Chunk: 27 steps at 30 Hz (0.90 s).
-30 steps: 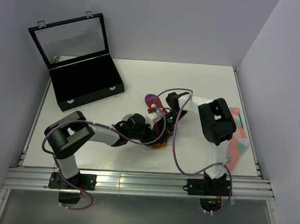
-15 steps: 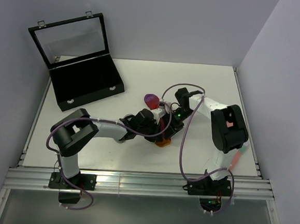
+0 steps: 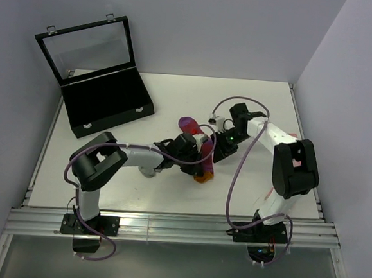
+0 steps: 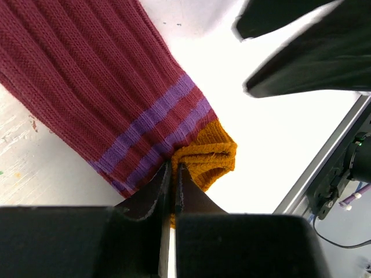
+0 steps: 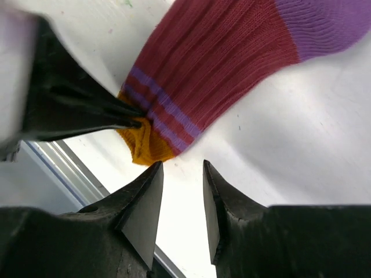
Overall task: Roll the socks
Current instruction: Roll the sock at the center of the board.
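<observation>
So the long red sock [image 4: 98, 75] is lying flat on the white table [image 3: 253, 99], roughly in the middle, right between the two arms. From the top camera its purple toe [image 3: 187, 123] is the far end and the orange cuff [image 3: 202, 176] points back toward the arm bases. There are two thin purple stripes [image 4: 156, 124] across it just before the orange starts.

The left gripper [image 4: 173, 171] has it. The jaws are pinched nearly together, with a fold of fabric caught right where the stripes meet the cuff. In its own wrist view the orange knit is bunched up a bit beside the fingertips. The rest of the sock spreads away from it, ribbed and fairly smooth.

The right gripper [image 5: 181, 164] isn't holding anything. Its jaws are spread apart with only bare table showing between them. It sits just beside the cuff end, near the sock, but I can't see any contact. Its camera also shows the left one's dark fingers [image 5: 98, 113] coming in from the side and biting the sock edge.

I can't pick out a second sock anywhere in these views.

Further out, a black case [image 3: 104, 110] sits at the back left corner of the table, well apart from all this. Its glass lid [image 3: 87, 44] is propped open.
</observation>
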Available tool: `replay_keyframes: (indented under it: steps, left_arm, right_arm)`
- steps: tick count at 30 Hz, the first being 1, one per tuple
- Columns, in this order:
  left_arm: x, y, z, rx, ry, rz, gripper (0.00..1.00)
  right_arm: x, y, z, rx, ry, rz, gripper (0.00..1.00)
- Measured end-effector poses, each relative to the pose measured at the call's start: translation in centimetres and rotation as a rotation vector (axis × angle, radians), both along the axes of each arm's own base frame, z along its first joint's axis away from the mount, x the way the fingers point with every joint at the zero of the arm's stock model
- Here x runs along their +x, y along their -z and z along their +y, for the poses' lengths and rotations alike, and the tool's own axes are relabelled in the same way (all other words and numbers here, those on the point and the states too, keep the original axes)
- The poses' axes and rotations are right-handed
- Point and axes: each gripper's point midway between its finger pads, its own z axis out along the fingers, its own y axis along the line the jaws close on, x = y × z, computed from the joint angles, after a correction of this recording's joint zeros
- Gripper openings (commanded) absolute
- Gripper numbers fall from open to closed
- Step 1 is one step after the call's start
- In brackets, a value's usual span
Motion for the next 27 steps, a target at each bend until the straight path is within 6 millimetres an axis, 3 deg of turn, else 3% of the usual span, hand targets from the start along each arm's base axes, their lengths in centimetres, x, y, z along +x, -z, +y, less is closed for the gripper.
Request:
replay_keyframes:
  steps: [6,18,22,27]
  left_arm:
    - [0.3,0.0,0.4,0.011,-0.01,0.071,0.0]
    - [1.7,0.4,1.1,0.046,-0.018,0.292,0.0]
    - [2.6,0.4,2.1,0.055,-0.038,0.354,0.0]
    - [3.0,0.6,2.6,0.052,-0.04,0.431,0.0]
  right_arm:
    - [0.4,-1.9,-0.6,0.034,-0.019,-0.13,0.4]
    - [-0.3,-1.8,-0.5,0.066,-0.151,-0.231,0.4]
    - [-0.5,-1.6,1.0,0.047,-0.217,-0.289,0.42]
    - [-2.4,-1.2,3.5,0.046,-0.335,-0.33,0.5]
